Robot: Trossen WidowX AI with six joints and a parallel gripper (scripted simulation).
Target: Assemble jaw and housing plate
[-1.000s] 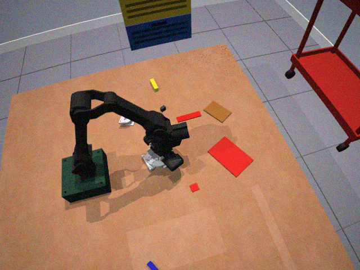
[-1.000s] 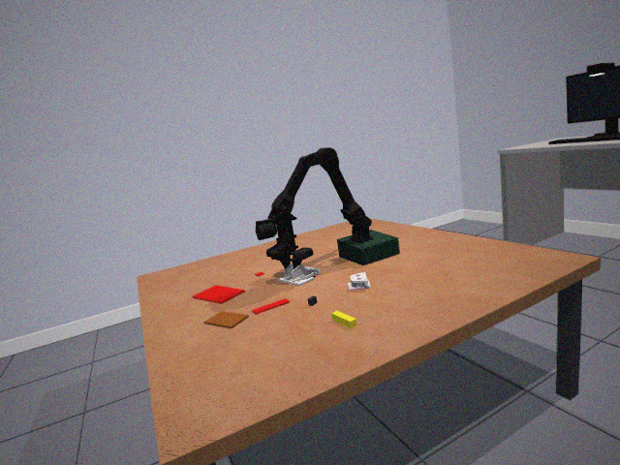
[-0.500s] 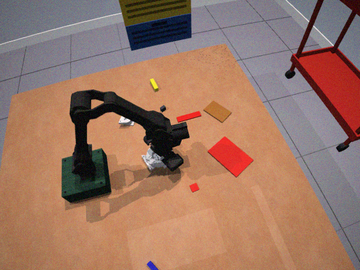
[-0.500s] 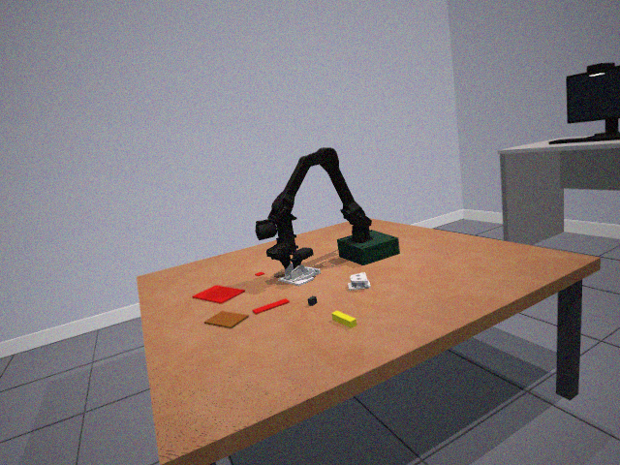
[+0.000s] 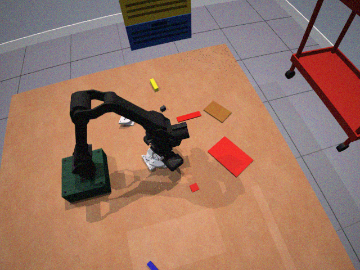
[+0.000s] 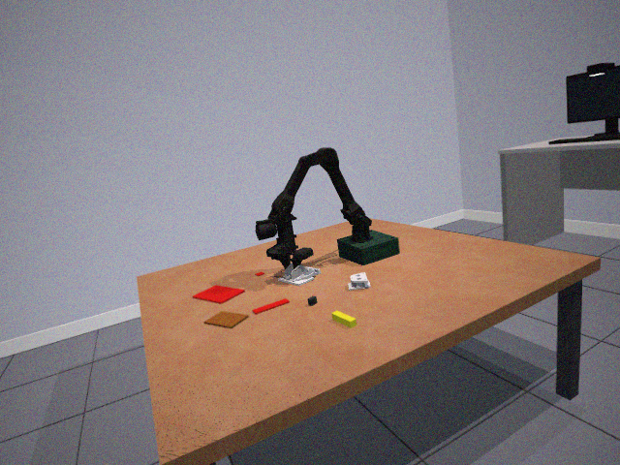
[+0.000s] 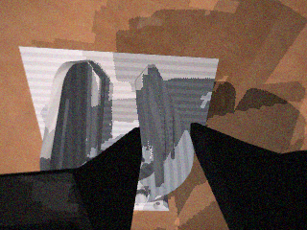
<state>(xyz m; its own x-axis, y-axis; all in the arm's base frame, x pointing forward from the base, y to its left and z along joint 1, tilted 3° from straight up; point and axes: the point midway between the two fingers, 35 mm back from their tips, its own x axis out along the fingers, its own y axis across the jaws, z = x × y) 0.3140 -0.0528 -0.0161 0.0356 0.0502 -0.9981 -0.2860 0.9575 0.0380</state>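
A white base plate point(image 5: 150, 166) point(image 6: 298, 283) point(image 7: 35, 62) lies on the table under my gripper. One grey-white jaw point(image 7: 77, 115) stands on its left part in the wrist view. My gripper point(image 6: 292, 266) point(image 7: 165, 130) points down over the base and is shut on the other jaw point(image 7: 155, 110), whose long body runs along the plate beside the first. The pins and the gear teeth are largely hidden, so I cannot tell whether the teeth mesh or the held jaw is seated. The white housing plate point(image 5: 126, 119) point(image 6: 358, 276) is a separate piece, away from the base.
A red sheet point(image 5: 230, 157) point(image 6: 218, 294), brown sheet point(image 5: 217, 111) point(image 6: 226, 319), red strip point(image 5: 188, 116) point(image 6: 270, 306), small red square point(image 5: 194, 187), black cube point(image 5: 163, 108) point(image 6: 312, 300) and yellow block point(image 5: 153, 84) point(image 6: 344, 319) lie around the work. A blue piece point(image 5: 152, 265) lies at the top view's bottom edge.
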